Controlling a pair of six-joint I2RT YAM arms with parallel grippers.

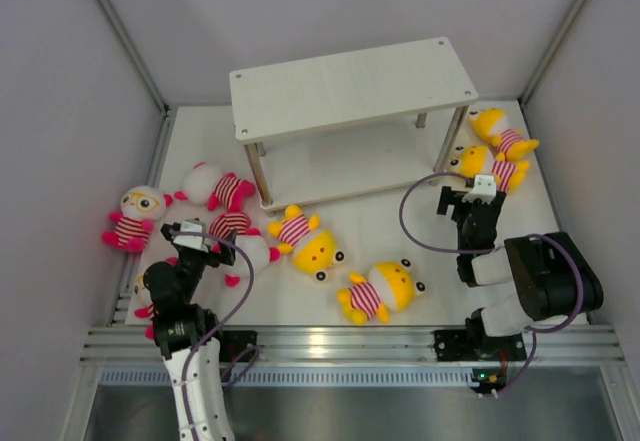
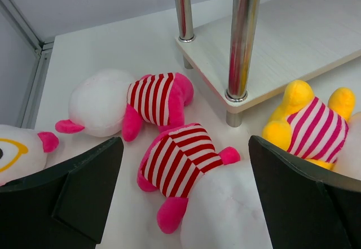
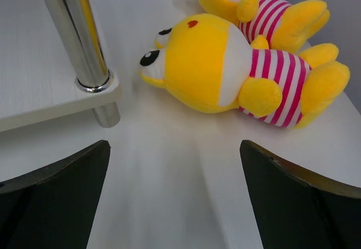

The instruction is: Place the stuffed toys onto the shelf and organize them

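Observation:
The shelf [image 1: 352, 85] stands at the back with both boards bare. Four pink dolls lie at the left: one face up [image 1: 134, 216], one [image 1: 216, 186] near the shelf leg, one [image 1: 243, 245] by my left gripper [image 1: 196, 237], and one [image 1: 146, 306] mostly hidden behind the left arm. My left gripper [image 2: 185, 143] is open, its jaws either side of a face-down pink doll [image 2: 180, 158] without touching it. Yellow dolls lie at centre [image 1: 306, 242], [image 1: 381, 291] and at the right [image 1: 500, 129], [image 1: 486, 166]. My right gripper [image 3: 174, 145] is open and empty, just short of a yellow doll [image 3: 225, 62].
Chrome shelf legs [image 2: 242, 40] [image 3: 79, 34] and the lower board [image 2: 304, 46] stand close ahead of both grippers. Grey walls close in the left, right and back. A metal rail [image 1: 340, 341] runs along the near edge.

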